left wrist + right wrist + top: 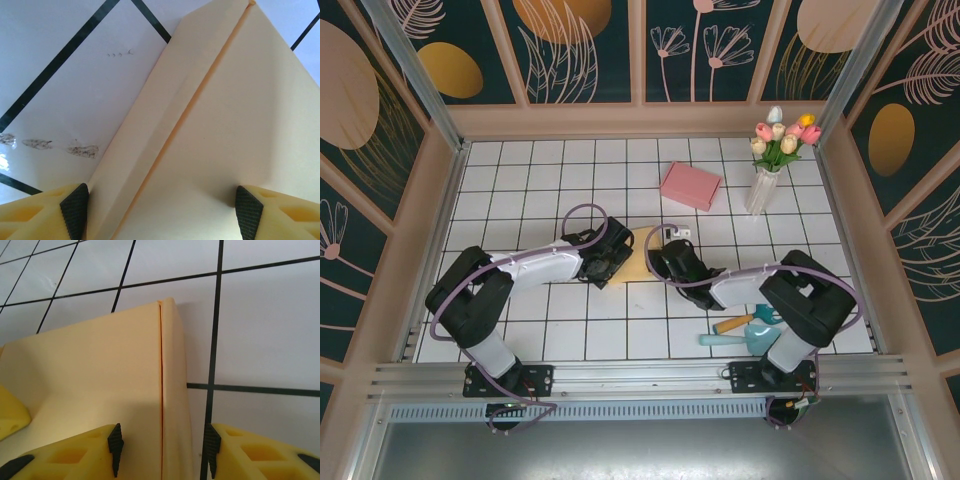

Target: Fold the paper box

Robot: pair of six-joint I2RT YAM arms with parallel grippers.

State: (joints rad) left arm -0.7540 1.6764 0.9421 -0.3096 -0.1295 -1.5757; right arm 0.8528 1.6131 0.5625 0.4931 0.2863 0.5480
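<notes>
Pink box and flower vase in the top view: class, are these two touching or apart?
Apart. The top external view shows a strip of white tabletop between the pink box and the flower vase.

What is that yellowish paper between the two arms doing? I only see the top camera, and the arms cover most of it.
Observer: In the left wrist view the paper box has a long crease running across it.
Operator: Is the left gripper squeezing it?
Observer: It seems so; the left gripper is part shut, its pads either side of the crease.
Operator: And the right one?
Observer: The right gripper is open, its pads either side of a narrow edge strip.
</notes>
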